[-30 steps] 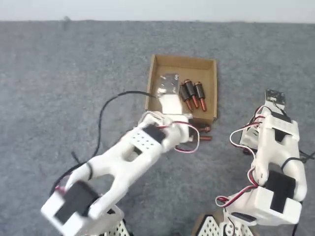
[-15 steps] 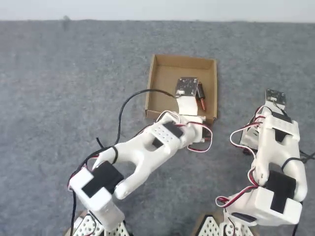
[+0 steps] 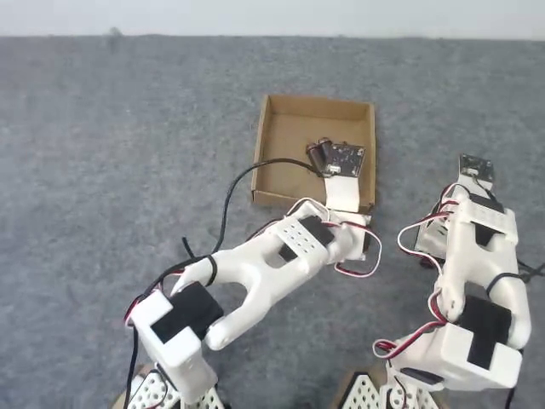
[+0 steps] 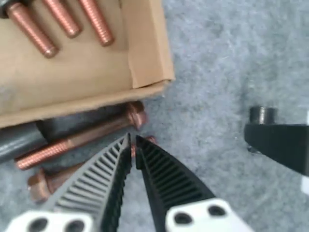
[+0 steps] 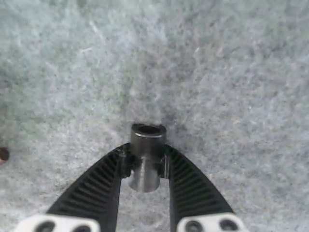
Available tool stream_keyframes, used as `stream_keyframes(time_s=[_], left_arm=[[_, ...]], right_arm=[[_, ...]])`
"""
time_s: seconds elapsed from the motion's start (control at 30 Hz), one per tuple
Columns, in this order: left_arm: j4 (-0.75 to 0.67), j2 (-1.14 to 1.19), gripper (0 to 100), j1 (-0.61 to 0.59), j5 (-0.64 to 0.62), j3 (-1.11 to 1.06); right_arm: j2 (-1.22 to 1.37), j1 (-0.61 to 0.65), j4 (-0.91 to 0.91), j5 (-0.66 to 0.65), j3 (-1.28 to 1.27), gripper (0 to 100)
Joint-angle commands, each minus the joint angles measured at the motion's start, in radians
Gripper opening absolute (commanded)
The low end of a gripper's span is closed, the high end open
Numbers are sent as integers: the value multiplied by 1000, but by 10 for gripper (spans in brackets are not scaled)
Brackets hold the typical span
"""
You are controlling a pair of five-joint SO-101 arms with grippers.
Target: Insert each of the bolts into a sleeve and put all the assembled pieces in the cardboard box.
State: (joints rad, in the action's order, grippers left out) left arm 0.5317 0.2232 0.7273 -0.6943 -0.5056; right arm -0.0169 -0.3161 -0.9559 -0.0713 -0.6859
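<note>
My left gripper (image 4: 133,142) hangs shut, with nothing in it, just outside the front corner of the cardboard box (image 4: 145,53). Its tips are over two bare copper bolts on the carpet, one (image 4: 82,137) against the box wall and one (image 4: 50,178) nearer. Assembled pieces (image 4: 58,19) lie inside the box, and their dark sleeves (image 3: 319,153) are seen from above. My right gripper (image 5: 145,162) is shut on a dark metal sleeve (image 5: 146,154), held upright just above the carpet. From the left wrist view that sleeve (image 4: 263,116) is off to the side. The left arm (image 3: 289,251) hides the loose bolts from above.
Grey carpet (image 3: 128,153) covers the table, with open room left of the box (image 3: 260,145). The right arm (image 3: 477,239) stands folded at the right, close to the left arm's wrist. A black cable (image 3: 234,192) loops over the box's left wall.
The left arm has swung right, from over the box's middle to its front right corner, and now covers the two loose bolts. The right arm has not moved.
</note>
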Motion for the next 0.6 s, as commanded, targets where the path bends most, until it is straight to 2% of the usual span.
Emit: stream_keyframes(time_s=[0.0, 0.17, 0.5, 0.57], left_arm=[[26, -18, 12, 3, -5, 38], [43, 31, 12, 34, -3, 48], [181, 95, 12, 12, -2, 159], [210, 94, 12, 14, 34, 159]], right_arm=[[4, -10, 18, 5, 54, 31], [4, -10, 18, 5, 54, 31], [4, -10, 18, 5, 54, 31], [4, -10, 18, 5, 54, 31]])
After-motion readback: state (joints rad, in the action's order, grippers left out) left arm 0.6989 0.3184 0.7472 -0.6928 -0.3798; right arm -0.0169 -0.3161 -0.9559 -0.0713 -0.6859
